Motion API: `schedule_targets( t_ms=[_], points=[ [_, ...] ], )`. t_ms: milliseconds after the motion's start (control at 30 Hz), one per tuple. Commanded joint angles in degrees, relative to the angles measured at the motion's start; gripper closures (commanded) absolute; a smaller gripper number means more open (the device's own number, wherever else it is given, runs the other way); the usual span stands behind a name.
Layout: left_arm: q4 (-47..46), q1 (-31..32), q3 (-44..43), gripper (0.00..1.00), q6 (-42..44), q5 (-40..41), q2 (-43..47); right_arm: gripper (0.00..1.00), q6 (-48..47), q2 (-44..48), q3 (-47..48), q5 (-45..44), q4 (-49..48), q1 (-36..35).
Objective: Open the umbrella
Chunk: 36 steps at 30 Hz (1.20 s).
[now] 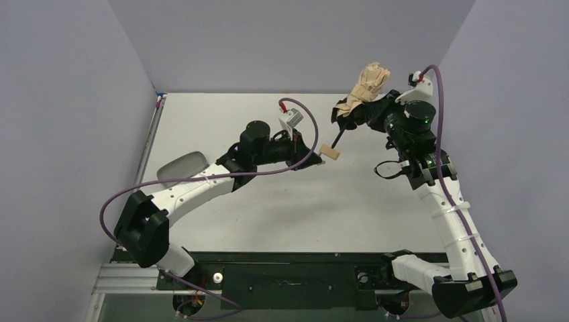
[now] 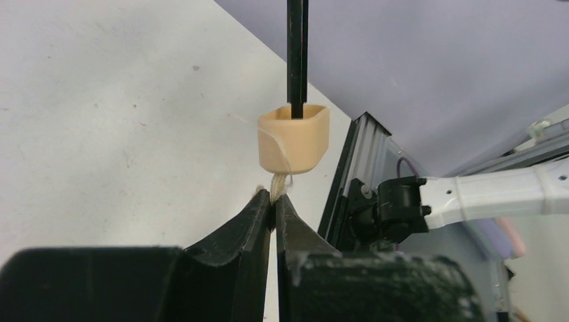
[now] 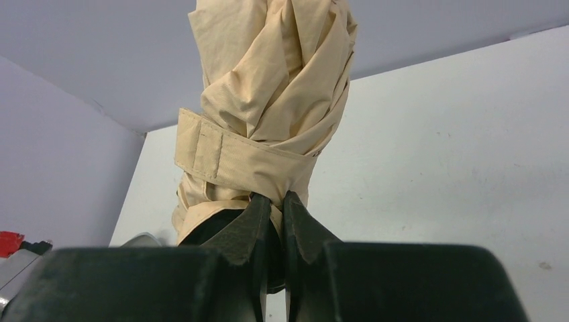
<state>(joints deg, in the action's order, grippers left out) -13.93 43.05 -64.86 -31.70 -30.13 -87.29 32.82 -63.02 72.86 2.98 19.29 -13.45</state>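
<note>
The folded umbrella (image 1: 366,84) is held in the air above the far right part of the white surface (image 1: 268,215). Its peach-tan canopy (image 3: 268,87) is bundled, with the closure strap (image 3: 228,157) wrapped round it, and the right pincer (image 3: 272,208) is clamped on the fabric at the bundle's lower end. The thin black shaft (image 2: 296,50) runs to the small tan handle (image 2: 293,137), just beyond which the left pincer (image 2: 274,204) is pressed closed on what looks like the handle's thin wrist cord (image 2: 278,182). A grey tray (image 1: 182,166) lies on the surface near the left wall.
</note>
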Motion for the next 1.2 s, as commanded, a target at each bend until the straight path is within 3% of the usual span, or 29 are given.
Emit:
schedule_targets(
  t_ms=[0, 100, 167, 200, 300, 367, 433, 667, 867, 1167],
  points=[
    [4.8, 0.1, 0.7, 0.94, 9.1, -1.0, 4.9, 1.00, -3.8, 2.6, 2.7, -0.6, -11.6, -0.2],
    [7.6, 0.0, 0.1, 0.94, 14.6, -1.1, 6.3, 1.00, -5.1, 4.1, 0.1, 0.3, -13.3, -0.7],
    [10.4, -0.1, -0.7, 0.83, 18.2, -2.5, 6.9, 1.00, -5.0, 4.5, -0.4, 1.6, -13.8, -0.8],
    [10.6, -0.3, -1.0, 0.73, 19.7, -3.3, 7.0, 1.00, -4.9, 4.6, -0.5, 2.0, -14.0, -0.8],
    [9.9, -1.8, -2.0, 0.53, 19.8, -4.9, 8.0, 1.00, -4.6, 4.7, -0.1, 2.3, -14.5, -1.4],
    [10.2, -2.1, -3.8, 0.39, 19.6, -2.4, 8.7, 1.00, -5.3, 4.8, 0.5, 0.6, -13.4, -2.2],
    [12.2, -1.4, -6.6, 0.35, 20.8, 3.0, 8.8, 1.00, -6.7, 4.9, 1.1, -4.5, -11.1, -3.7],
    [23.6, 8.7, -18.9, 0.29, 35.6, 31.3, 5.6, 1.00, -7.3, 4.0, 0.6, -18.0, -5.3, -8.3],
    [25.8, 15.0, -24.3, 0.22, 41.4, 39.8, 0.0, 1.00, -4.4, 2.8, 1.1, -21.0, -4.0, -9.5],
    [25.8, 17.0, -30.3, 0.35, 41.3, 46.8, -8.3, 1.00, -3.5, 1.9, 2.3, -22.2, -3.6, -12.1]
  ],
)
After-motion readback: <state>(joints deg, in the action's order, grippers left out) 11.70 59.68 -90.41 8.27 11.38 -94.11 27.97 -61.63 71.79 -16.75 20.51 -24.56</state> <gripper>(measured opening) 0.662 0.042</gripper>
